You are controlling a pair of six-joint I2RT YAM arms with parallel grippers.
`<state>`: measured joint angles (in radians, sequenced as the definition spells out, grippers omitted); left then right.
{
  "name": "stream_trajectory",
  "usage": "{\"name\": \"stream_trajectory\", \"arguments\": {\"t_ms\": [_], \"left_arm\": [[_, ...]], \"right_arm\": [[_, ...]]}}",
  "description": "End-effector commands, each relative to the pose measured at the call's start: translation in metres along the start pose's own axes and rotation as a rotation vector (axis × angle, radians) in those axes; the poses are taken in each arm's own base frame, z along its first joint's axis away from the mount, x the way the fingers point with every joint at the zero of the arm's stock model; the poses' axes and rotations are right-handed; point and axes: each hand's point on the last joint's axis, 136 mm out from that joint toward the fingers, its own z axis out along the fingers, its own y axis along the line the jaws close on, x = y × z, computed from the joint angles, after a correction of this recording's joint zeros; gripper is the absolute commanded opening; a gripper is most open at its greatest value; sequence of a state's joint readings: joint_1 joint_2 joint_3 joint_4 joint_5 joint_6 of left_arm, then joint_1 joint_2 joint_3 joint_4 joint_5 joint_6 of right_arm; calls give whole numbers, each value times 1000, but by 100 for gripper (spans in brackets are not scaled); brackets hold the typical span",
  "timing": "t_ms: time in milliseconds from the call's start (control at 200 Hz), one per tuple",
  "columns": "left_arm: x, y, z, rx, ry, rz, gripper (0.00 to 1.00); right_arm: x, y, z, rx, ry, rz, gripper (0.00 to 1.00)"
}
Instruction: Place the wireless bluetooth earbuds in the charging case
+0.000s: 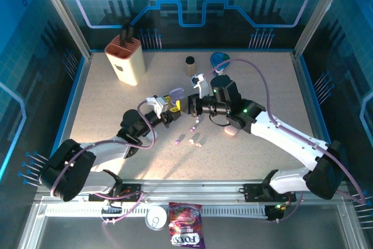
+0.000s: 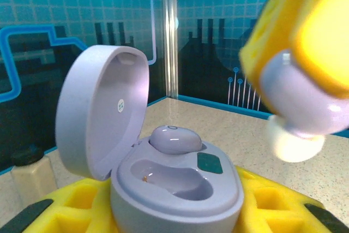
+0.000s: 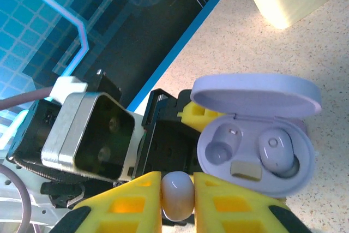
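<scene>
Lilac earbud (image 3: 177, 193) sits pinched between the right gripper's (image 3: 177, 203) yellow pads (image 3: 133, 205), and the open charging case (image 3: 283, 181), clamped in the left gripper (image 1: 169, 109), lies at its one o'clock, empty well (image 3: 218, 150) nearest.

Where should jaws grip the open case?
Take the case low on its rounded base, coming in from the side below the rim. The lid stands open above, and the empty slot must stay clear for the earbud.
</scene>
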<state>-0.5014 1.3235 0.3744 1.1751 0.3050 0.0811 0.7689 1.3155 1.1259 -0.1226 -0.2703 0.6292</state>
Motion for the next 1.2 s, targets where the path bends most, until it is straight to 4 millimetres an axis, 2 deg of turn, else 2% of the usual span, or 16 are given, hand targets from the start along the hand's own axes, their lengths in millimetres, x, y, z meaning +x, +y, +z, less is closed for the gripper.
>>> {"name": "stream_trajectory", "arguments": {"t_ms": [0,210,690,940,1196], "left_arm": [[-16,-11,7,51,-55,80,31],[-16,-19,7,77,-62,114,31],[-20,-14,11,42,-71,76,31],[-30,-10,9,17,-94,42,31],[-34,-11,8,21,-92,46,31]], "right_arm": [[-17,3,-2,-14,-40,-2,18],[-17,-3,2,-5,-38,8,18],[-2,-19,19,-2,-1,77,17],[15,-54,22,147,39,95,22],[13,-56,20,171,35,93,30]]}}
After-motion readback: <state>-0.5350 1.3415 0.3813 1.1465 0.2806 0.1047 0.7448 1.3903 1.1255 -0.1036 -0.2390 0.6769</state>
